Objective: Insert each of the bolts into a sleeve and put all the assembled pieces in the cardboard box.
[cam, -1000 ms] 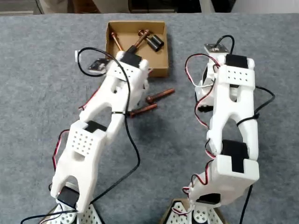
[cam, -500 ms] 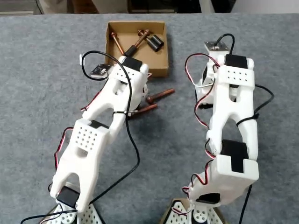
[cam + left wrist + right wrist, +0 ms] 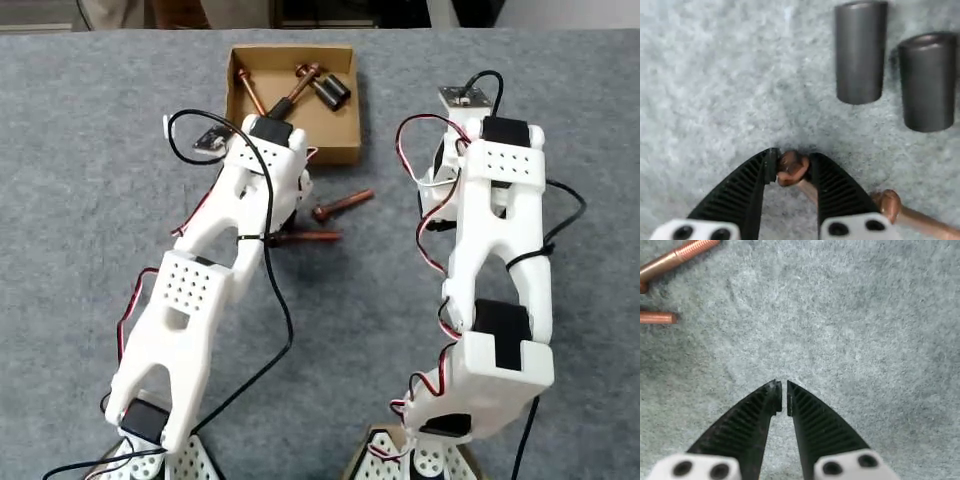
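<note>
The left claw (image 3: 793, 157) was clamped on a bolt (image 3: 791, 169) by its head, shank trailing back under the wrist. The sleeves (image 3: 860, 52) lay on the cloth just beyond its fingertips (long axes roughly along its reach), nearer this arm. The right claw (image 3: 784, 389) sat closed and empty.

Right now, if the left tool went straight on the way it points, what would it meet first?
Probably just the grey mat: the left tool, shut on a bolt, has bare mat ahead. The nearer sleeve lies beside that line, though depth is unclear.
</note>
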`<state>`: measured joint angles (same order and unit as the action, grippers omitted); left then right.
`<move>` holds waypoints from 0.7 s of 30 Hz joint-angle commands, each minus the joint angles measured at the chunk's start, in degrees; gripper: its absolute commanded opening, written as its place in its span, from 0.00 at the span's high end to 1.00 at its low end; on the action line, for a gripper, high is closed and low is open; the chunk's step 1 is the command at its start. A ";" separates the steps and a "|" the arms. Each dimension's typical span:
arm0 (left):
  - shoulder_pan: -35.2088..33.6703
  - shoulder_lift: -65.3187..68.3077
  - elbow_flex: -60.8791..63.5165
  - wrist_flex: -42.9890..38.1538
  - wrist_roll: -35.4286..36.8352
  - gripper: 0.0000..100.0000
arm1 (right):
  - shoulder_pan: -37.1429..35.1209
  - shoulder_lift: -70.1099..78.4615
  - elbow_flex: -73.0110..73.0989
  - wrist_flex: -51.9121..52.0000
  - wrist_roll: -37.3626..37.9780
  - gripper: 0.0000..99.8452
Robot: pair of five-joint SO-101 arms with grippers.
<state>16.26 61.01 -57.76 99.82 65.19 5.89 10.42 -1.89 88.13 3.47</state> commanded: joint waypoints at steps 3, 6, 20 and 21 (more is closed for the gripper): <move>-5.10 0.04 -0.53 0.88 -7.82 0.98 | 0.84 -0.40 -0.31 -0.70 0.35 0.97; -7.12 0.04 -0.70 0.88 -16.09 0.98 | 0.75 -0.40 -0.31 -0.62 0.35 0.97; -16.09 -2.42 -0.18 0.88 -70.07 0.98 | 0.57 -0.40 -0.22 -0.70 0.35 0.97; -16.18 -3.21 -0.18 0.88 -72.00 0.98 | 0.57 -0.40 -0.22 -0.70 0.35 0.97</move>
<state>5.80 60.04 -57.32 100.09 -1.01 5.89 10.42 -1.89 88.13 3.47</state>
